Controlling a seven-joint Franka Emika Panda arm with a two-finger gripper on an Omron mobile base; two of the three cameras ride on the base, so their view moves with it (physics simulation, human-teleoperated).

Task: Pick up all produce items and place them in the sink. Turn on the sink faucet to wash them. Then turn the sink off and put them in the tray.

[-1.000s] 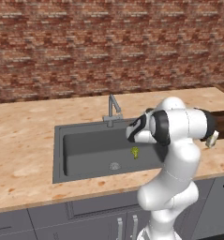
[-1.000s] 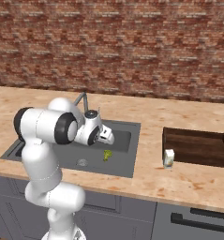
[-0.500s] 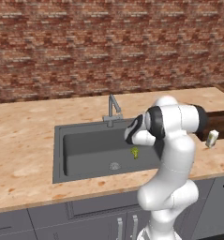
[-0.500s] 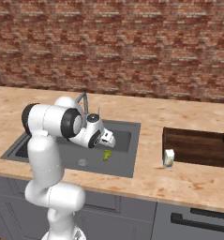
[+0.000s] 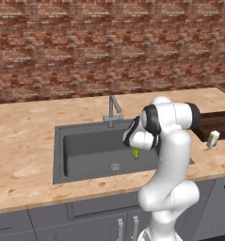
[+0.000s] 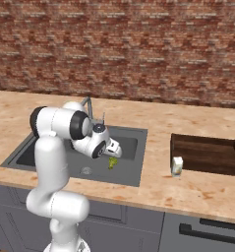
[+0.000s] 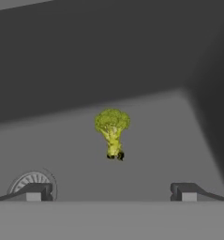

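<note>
- Step in hand, by the look of it: fetching the broccoli [image 7: 112,132] back out of the sink [image 5: 81,146], tray [image 6: 207,153] next.
- Best done by lowering straight over the floret, centring the stalk between the fingers, closing gently on the bushy top.
- Worth keeping clear of the drain [image 7: 33,183], off to one side of the claw, and of the basin wall beyond.
- Claw [image 7: 111,191] spread wide, empty, touching nothing.
- Broccoli just ahead of the claw, on the sink floor, apart from both fingertips [image 7: 36,191].

Even, shadowless rendered light (slightly soft focus); the sink [image 7: 132,56] interior reads dim.
</note>
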